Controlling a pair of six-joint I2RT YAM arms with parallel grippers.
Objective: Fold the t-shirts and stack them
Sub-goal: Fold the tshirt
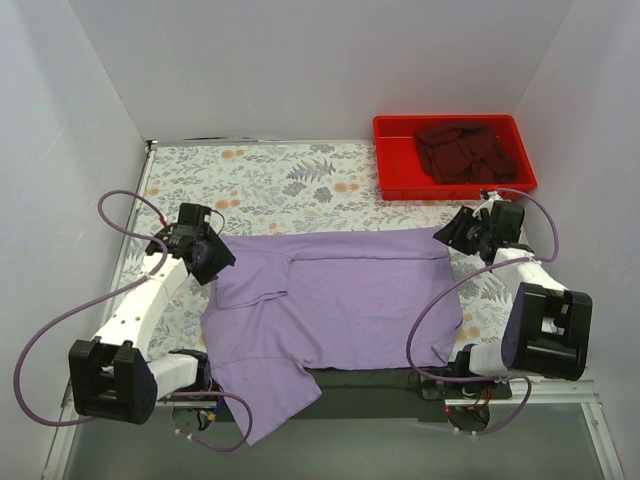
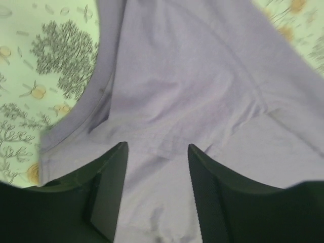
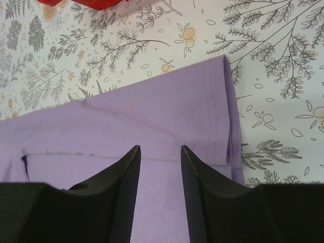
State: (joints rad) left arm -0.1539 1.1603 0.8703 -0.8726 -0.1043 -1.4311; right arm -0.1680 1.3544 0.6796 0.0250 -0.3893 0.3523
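Left end effector (image 2: 157, 147) parted over lavender t-shirt (image 1: 350, 290), right end effector (image 3: 160, 148) apparently likewise

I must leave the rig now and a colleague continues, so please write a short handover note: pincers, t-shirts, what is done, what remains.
Left pincer: open, above the lavender t-shirt near its far left corner, holding nothing.
Right pincer: open, above its far right corner, holding nothing.
Lavender t-shirt: spread on the table, far edge folded over, one part hanging past the near edge.
Maroon t-shirt: crumpled in the red tray.
Done: apparently only that first fold.
Left: finish folding the lavender one, fold the maroon one, stack both.
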